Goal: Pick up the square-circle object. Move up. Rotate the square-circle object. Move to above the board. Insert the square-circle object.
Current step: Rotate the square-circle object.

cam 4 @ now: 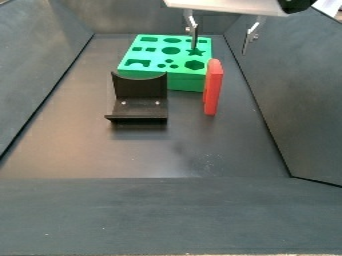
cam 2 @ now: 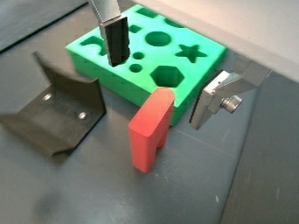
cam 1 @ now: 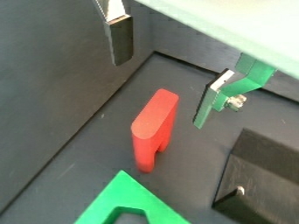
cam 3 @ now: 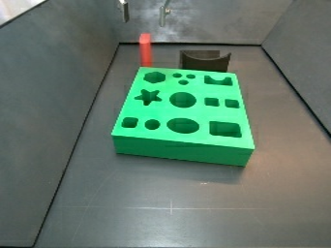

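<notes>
Standing upright on the dark counter, the square-circle object sits just beside the board, with the fixture to its left; above it hangs the pincer, fingers apart, gripping nothing

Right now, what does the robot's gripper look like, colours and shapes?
The gripper has two flat silver plate fingers with dark pads. In a wrist view, one finger is a narrow silver strip ending in a black pad; the other shows a silver face with a small bolt. No cables or markings show.
</notes>
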